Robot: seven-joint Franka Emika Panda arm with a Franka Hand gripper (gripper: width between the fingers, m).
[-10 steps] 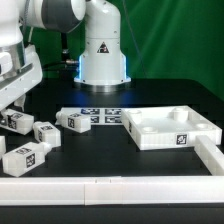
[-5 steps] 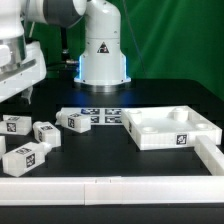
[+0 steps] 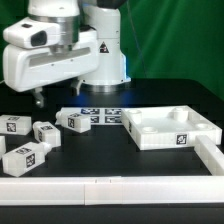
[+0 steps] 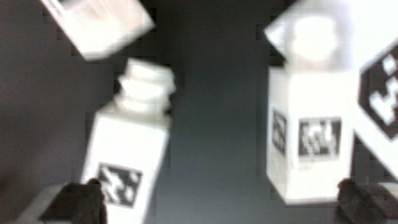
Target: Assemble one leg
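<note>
- Over the table (image 3: 150, 95), on the exterior view's left of the tray, hangs the white arm (image 3: 50, 55); its base (image 3: 103, 55) stands behind the tray.
- A white rail (image 3: 110, 188) runs in front of the tray and turns back toward it on the exterior view's right.
- The tray (image 3: 150, 140) lies flat, open side up.
- The marker board (image 3: 100, 116) lies flat just beside the tray, on the exterior view's left.
- Five legs (image 3: 72, 120) lie loose farther from the tray on that side, apart from each other; the one nearest the tray is just beside the board.
- The gripper (image 3: 38, 97) hangs above the legs, well apart from the tray.
- The wrist view shows its fingertips (image 4: 80, 200) spread wide and pinching nothing. Two legs lie side by side below, not touching, with their pegs (image 4: 143, 78) pointing the same way.
</note>
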